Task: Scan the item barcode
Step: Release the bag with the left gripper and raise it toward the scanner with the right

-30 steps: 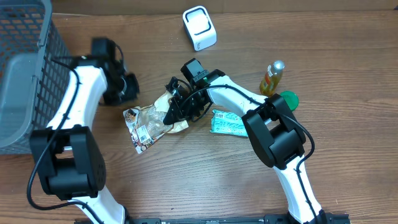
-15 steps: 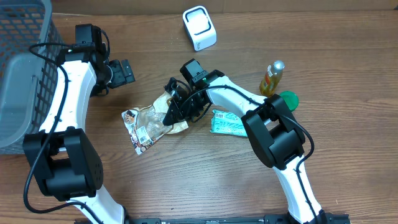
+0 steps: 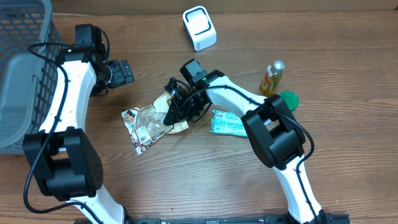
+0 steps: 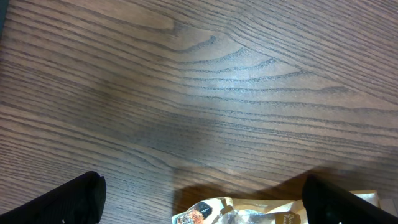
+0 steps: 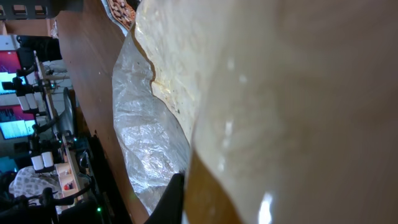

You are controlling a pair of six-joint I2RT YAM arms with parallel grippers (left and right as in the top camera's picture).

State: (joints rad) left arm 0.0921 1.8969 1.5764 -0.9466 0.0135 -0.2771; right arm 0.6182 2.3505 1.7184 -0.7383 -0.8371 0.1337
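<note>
The item, a crumpled clear and tan snack bag (image 3: 151, 121), lies on the wooden table at the centre. A small white label (image 3: 142, 133) shows near its lower left end, its print too small to read. My right gripper (image 3: 175, 109) is shut on the bag's right end. In the right wrist view the bag (image 5: 261, 93) fills the frame, with one dark finger (image 5: 171, 200) against it. My left gripper (image 3: 118, 72) is open above and left of the bag, apart from it. In its wrist view, the fingers (image 4: 68, 200) stand wide apart over bare wood, with the bag's edge (image 4: 249, 213) below.
The white scanner (image 3: 199, 27) stands at the back centre. A grey wire basket (image 3: 25, 68) fills the far left. A teal packet (image 3: 228, 123), an amber bottle (image 3: 272, 77) and a green lid (image 3: 288, 99) lie to the right of the bag.
My left gripper has pulled back up and left from beside the bag and opened wide. The right gripper and the bag have stayed put.
</note>
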